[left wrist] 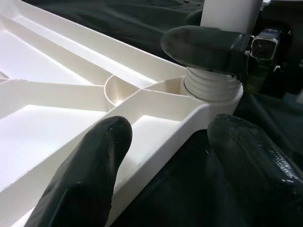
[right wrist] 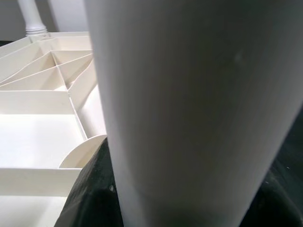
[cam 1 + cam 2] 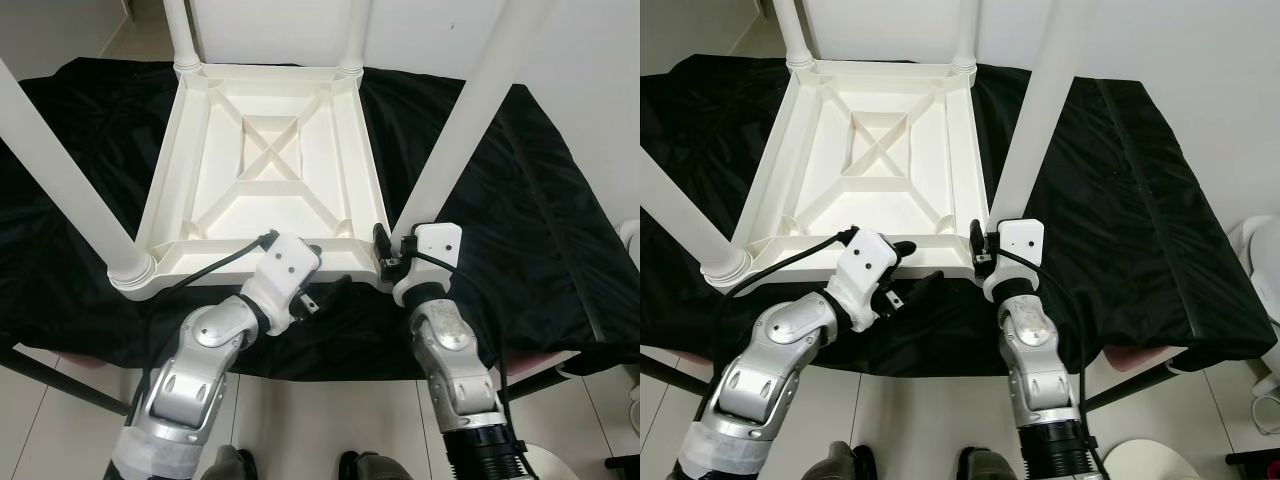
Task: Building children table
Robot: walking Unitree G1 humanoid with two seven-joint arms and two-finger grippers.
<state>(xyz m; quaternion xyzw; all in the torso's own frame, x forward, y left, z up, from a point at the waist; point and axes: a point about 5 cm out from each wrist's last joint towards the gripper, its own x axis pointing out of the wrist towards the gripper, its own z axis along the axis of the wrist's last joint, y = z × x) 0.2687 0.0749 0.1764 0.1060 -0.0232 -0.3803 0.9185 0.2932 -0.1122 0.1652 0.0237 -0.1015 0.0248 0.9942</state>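
We held the upturned tabletop (image 3: 265, 165) on the black-draped desk (image 3: 560, 230), right end effector (image 3: 385, 252) clamped round the near-right leg (image 3: 470, 110) seating it, left end effector (image 3: 325, 297) wide astride the rim, steadying

The upper lengths of all four legs are cut off by the edges of the eye views. The base of the near-right leg is largely hidden behind the right hand in the eye views. The leg (image 2: 189, 104) is blurred in the right wrist view, and the fingers cannot be made out.
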